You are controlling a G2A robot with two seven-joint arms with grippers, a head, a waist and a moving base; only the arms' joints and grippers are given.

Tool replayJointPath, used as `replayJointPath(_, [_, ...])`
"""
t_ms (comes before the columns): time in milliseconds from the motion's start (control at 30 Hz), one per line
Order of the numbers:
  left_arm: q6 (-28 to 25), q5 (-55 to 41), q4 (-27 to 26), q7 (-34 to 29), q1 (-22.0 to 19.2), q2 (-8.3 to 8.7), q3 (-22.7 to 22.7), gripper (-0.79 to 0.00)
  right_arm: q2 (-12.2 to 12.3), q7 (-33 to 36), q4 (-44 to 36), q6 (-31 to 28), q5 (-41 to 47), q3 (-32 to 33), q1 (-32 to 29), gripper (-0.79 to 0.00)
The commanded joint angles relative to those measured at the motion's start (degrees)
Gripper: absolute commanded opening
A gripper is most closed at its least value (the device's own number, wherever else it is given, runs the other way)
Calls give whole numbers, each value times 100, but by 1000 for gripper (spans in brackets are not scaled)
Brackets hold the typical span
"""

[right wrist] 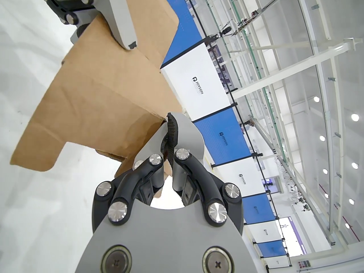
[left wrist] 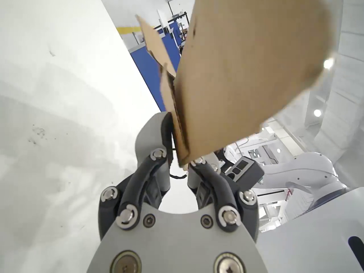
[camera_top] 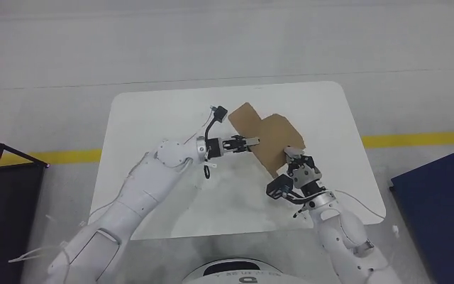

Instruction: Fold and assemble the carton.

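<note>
We see the carton (camera_top: pixel 269 138) as a flattened brown cardboard blank, held between the two arms over the middle of the white table (camera_top: pixel 163 113), a little toward its far right part. It is not yet folded into a box: its panels lie nearly in one plane. A flap (camera_top: pixel 246 113) points toward the table's far edge.

The left tool (camera_top: pixel 248 142) reaches in from the robot's left side and is clamped on the carton's left edge. In the left wrist view we see its fingers (left wrist: pixel 153 134) pressed together on the layered cardboard edge, with the broad panel (left wrist: pixel 250 58) rising away from the grip.

The right tool (camera_top: pixel 292 157) sits at the carton's near right corner, and it too is clamped on the cardboard. In the right wrist view its ribbed pads (right wrist: pixel 171 132) pinch a corner of the blank, and the carton (right wrist: pixel 99 95) spreads from there toward the left tool farther off, one grey finger (right wrist: pixel 119 21) of which lies flat on the cardboard's face.

From both wrist views the carton appears tilted, with the table surface showing past its lower edges.

Beyond the table, a yellow line (camera_top: pixel 404 140) runs across the grey floor (camera_top: pixel 227 42). Blue and white partition panels (right wrist: pixel 224 134) stand in the room behind.
</note>
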Motion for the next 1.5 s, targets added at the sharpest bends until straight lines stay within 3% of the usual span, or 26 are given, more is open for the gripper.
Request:
replayJointPath(0, [-57, -12, -22, 12, 15, 4, -37, -785, 0, -44, -6, 38, -68, 1, -15, 0])
replayJointPath(133, [-228, -29, -43, 28, 36, 30, -172, -785, -11, -71, -44, 413, 43, 125, -116, 0])
replayJointPath(333, [-629, 308, 38, 123, 69, 161, -601, -785, -1, -585, -72, 718, 1250, 755, -509, 0])
replayJointPath(400, [-683, 658, 53, 229, 75, 221, -759, -785, -1, -585, -72, 718, 1250, 755, -509, 0])
replayJointPath(700, [-662, 648, 50, 262, 90, 221, -765, -785, -1, -585, -72, 718, 1250, 755, -509, 0])
replayJointPath(833, [-789, 52, -301, 172, 235, 231, -873, -785, -1, -585, -72, 718, 1250, 755, -509, 0])
replayJointPath(1000, [-1317, -1350, -886, -611, 396, 268, -1040, -785, -1, -585, -72, 718, 1250, 755, -509, 0])
replayJointPath(1133, [-1266, -2240, -1013, -1247, 434, 311, -1184, -785, -1, -585, -72, 718, 1250, 755, -509, 0])
replayJointPath(1467, [-1192, -1941, -941, -1351, 368, 352, -1296, -785, -1, -585, -72, 718, 1250, 755, -509, 0])
